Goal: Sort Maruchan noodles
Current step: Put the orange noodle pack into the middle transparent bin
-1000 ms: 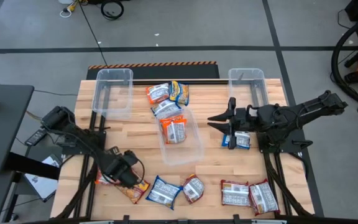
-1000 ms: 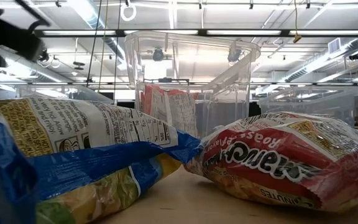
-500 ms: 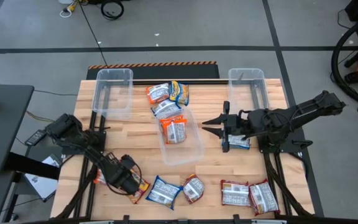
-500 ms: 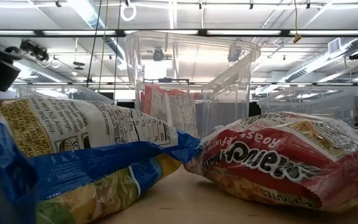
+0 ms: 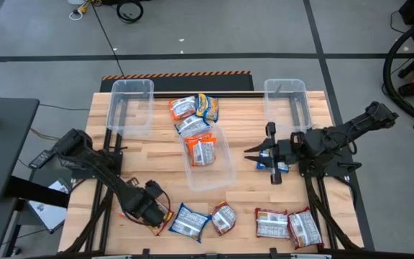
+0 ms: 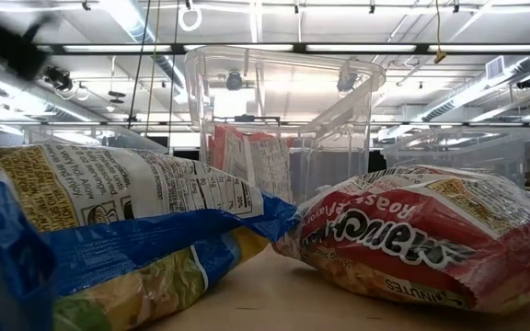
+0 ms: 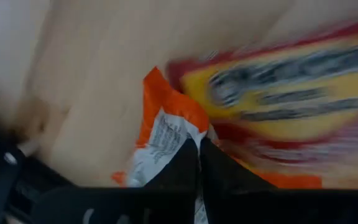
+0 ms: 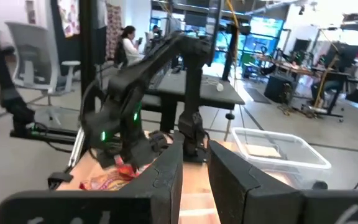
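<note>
Maruchan noodle packets lie scattered on the wooden table. At the near left my left gripper (image 5: 157,212) points down, shut on an orange packet (image 5: 164,218) that it holds off the table; the left wrist view shows that packet (image 7: 166,130) beside a red-and-yellow one (image 7: 291,93). Raised over the right half, my right gripper (image 5: 250,153) points level toward the table's left; its fingers (image 8: 194,168) stand slightly apart with nothing between. A blue packet (image 5: 282,165) lies under it, mostly hidden. Another orange packet (image 5: 202,150) rests in the middle clear bin (image 5: 218,173). My left gripper pinches the orange packet's crimped edge (image 7: 180,127) between its two fingers, which come from above and point down. A white strip of the wrapper (image 7: 160,146) shows right beside the fingertips. The packet is held up off the table.
Clear bins stand at the far left (image 5: 131,106) and far right (image 5: 286,101). Three packets (image 5: 192,111) lie at the far middle. Blue (image 5: 187,221), red (image 5: 223,217) and two dark red packets (image 5: 287,224) line the near edge; the low view shows the blue (image 6: 109,239) and red (image 6: 412,239).
My left gripper has shifted a little toward the table's near right over the orange packet. My right gripper has swung slightly toward the near edge while staying level above the table. Only the orange packet in my left gripper has visibly moved.
</note>
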Robot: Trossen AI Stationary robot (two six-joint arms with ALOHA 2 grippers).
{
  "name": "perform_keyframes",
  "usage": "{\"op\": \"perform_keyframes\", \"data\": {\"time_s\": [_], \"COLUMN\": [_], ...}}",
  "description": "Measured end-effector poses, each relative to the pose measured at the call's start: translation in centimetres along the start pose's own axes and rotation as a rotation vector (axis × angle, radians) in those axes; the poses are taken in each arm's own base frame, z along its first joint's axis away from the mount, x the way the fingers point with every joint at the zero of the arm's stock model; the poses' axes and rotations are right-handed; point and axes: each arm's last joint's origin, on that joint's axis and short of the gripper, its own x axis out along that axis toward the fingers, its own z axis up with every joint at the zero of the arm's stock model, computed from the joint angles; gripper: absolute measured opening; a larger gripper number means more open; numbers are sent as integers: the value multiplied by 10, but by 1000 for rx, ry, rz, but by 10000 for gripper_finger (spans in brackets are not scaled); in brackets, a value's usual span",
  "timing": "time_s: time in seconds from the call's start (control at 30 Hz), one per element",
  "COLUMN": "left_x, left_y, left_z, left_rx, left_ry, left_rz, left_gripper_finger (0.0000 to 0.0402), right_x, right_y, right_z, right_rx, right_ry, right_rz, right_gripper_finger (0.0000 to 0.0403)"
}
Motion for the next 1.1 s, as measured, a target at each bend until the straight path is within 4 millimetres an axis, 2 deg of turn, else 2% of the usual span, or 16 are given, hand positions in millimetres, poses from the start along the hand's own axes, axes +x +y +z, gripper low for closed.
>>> {"op": "perform_keyframes", "data": {"time_s": [0.13, 0.3, 0.37, 0.47, 0.57, 0.67, 0.83, 0.93, 1.1], "left_x": [-62, -139, -161, -180, -188, -185, -163, -154, -130], "left_y": [2, 28, 41, 52, 52, 51, 50, 48, 47], "left_z": [7, 14, 23, 45, 72, 105, 155, 180, 208], "left_rx": [78, 165, 197, 278, 426, 518, 679, 736, 767], "left_ry": [-189, -561, -712, -862, -937, -973, -967, -992, -952], "left_rz": [-133, -294, -330, -377, -435, -485, -499, -565, -564], "left_gripper_finger": [11, 10, 9, 9, 9, 8, 8, 9, 10], "right_x": [6, 24, 32, 41, 45, 46, 46, 47, 47], "right_y": [19, 41, 46, 46, 44, 43, 43, 41, 36], "right_z": [-2, -9, -13, -18, -22, -22, -16, -21, -30], "right_rx": [-114, -230, -243, -239, -250, -281, -331, -365, -367], "right_ry": [-7, -28, -28, -28, -13, -6, 64, 150, 234], "right_rz": [35, -27, -44, -57, -55, -81, -75, -53, -27], "right_gripper_finger": [80, 87, 98, 119, 143, 166, 203, 222, 239]}}
